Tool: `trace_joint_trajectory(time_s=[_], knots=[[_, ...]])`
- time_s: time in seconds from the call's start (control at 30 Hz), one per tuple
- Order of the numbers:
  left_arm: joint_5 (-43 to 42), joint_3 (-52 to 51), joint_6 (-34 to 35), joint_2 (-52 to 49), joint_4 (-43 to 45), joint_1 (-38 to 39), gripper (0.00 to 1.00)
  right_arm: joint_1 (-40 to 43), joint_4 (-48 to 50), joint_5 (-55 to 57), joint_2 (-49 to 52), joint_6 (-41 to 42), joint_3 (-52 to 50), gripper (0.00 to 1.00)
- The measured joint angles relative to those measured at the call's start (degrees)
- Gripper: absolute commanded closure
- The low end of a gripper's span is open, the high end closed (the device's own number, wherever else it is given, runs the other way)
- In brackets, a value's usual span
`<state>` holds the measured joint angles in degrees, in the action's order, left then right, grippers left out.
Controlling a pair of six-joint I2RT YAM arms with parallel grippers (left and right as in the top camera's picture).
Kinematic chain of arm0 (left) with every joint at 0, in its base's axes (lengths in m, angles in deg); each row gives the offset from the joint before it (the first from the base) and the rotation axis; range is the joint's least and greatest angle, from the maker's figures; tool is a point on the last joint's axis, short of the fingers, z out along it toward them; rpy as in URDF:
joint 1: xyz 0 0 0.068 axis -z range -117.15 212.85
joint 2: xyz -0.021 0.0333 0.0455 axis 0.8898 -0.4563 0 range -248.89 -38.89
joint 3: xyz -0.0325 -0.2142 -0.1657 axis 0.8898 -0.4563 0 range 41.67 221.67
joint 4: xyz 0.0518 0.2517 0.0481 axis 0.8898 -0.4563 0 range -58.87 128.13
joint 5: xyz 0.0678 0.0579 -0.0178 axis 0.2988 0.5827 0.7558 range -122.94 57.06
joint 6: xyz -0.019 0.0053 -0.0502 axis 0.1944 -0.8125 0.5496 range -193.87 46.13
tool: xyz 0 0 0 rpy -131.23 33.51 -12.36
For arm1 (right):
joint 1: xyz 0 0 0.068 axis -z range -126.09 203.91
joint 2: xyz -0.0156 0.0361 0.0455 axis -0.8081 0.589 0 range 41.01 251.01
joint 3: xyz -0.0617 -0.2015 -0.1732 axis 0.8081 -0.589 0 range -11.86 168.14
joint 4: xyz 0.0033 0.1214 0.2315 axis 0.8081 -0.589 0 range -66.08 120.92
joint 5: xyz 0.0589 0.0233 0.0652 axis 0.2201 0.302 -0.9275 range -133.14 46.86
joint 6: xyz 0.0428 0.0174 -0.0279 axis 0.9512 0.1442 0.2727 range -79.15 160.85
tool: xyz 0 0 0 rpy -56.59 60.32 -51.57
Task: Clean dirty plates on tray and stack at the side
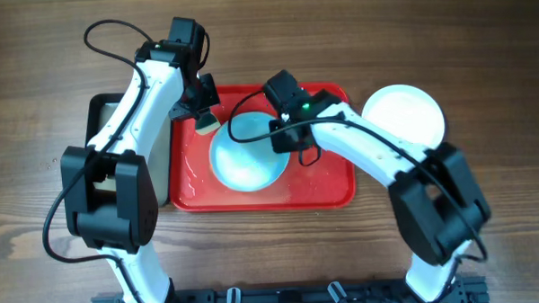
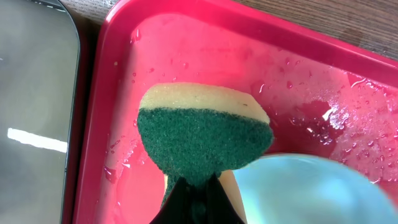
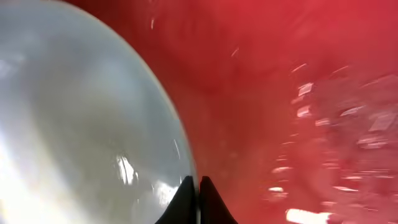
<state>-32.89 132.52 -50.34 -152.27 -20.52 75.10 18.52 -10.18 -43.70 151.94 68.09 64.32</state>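
Note:
A pale turquoise plate [image 1: 244, 154] lies in the red tray [image 1: 329, 193], which is wet. My right gripper [image 1: 290, 137] is shut on this plate's right rim; the wrist view shows the plate [image 3: 81, 124] with the rim pinched between my fingertips [image 3: 198, 186]. My left gripper [image 1: 200, 113] is shut on a yellow and green sponge [image 1: 205, 123] above the tray's upper left corner, beside the plate. In the left wrist view the sponge [image 2: 202, 134] hangs over the tray [image 2: 186, 43] next to the plate [image 2: 311, 190]. A white plate [image 1: 405, 115] sits on the table right of the tray.
A black tray [image 1: 106, 117] lies left of the red tray, partly under my left arm; it shows in the left wrist view [image 2: 37, 93]. Wooden table surrounds both trays.

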Motion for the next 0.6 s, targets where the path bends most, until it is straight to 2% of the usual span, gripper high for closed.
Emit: trace_joint_trajectory(time_s=[0.07, 0.13, 0.33, 0.4, 0.5, 0.6], knots=[[0.00, 0.00, 0.00, 0.00, 0.02, 0.00, 0.96, 0.52, 0.11, -3.39, 0.94, 0.50, 0.00, 0.61], [0.00, 0.00, 0.00, 0.00, 0.00, 0.00, 0.96, 2.12, 2.67, -7.72, 0.94, -1.38, 0.02, 0.56], [0.00, 0.00, 0.00, 0.00, 0.02, 0.00, 0.96, 7.26, 14.34, -16.48, 1.44, -16.33, 0.02, 0.56], [0.00, 0.00, 0.00, 0.00, 0.02, 0.00, 0.96, 7.06, 15.30, -17.79, 3.02, -19.85, 0.02, 0.57], [0.00, 0.00, 0.00, 0.00, 0.02, 0.00, 0.96, 6.67, 15.72, -19.10, 5.38, -21.99, 0.02, 0.66], [0.00, 0.00, 0.00, 0.00, 0.02, 0.00, 0.96, 6.56, 15.93, -19.98, 6.29, -21.94, 0.02, 0.69]])
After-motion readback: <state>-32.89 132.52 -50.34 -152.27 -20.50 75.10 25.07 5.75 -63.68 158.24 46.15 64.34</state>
